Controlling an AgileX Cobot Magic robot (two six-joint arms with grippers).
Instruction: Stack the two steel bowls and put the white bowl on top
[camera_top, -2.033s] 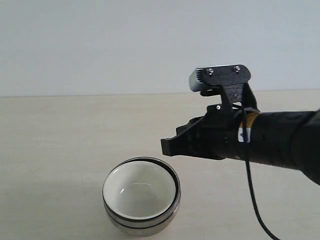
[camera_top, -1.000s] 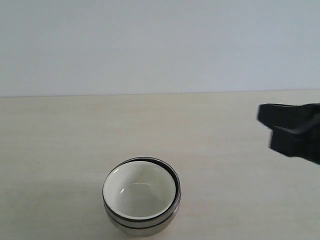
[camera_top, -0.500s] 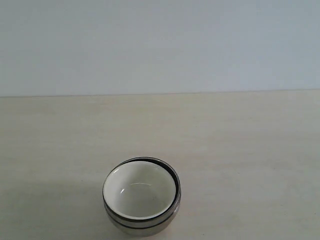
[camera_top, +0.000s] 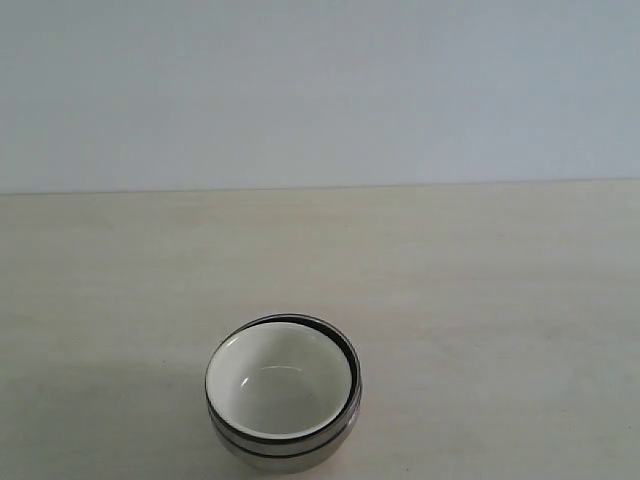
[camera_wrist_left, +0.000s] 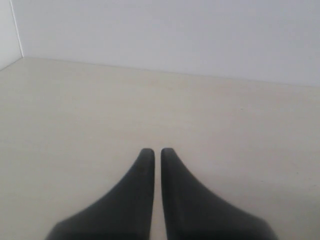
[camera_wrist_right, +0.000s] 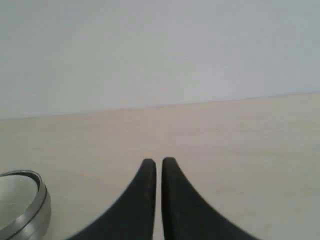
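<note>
Steel bowls (camera_top: 290, 460), two round mirror-bright metal vessels, sat nested one inside the other on the pale wood-grain tabletop (camera_top: 480, 300) in the exterior view. The small cream-coloured glossy white bowl (camera_top: 280, 385) sat inside them, its rim level with theirs and ringed by a dark gap. Judged from this arrangement, the required order was met and no step was outstanding. Neither arm appeared in this view. A plain pale grey wall (camera_top: 320, 90) stood well behind the steel bowls.

Left wrist view: the black left gripper (camera_wrist_left: 154, 152) had its fingers drawn almost together, only a thin slit between them, and held nothing. Bare tabletop lay beyond it. The steel bowls were absent from this view, so the gripper's place relative to them could not be told.

Right wrist view: the black right gripper (camera_wrist_right: 155, 162) was likewise nearly closed and empty. The steel bowls showed at the picture's edge, with the white bowl inside, near the fingers but apart from them.

Assessment: both tools being empty and clear of the steel bowls fitted a finished stack. Only the exterior view showed the full nesting; only the wrist views showed the finger gaps.
</note>
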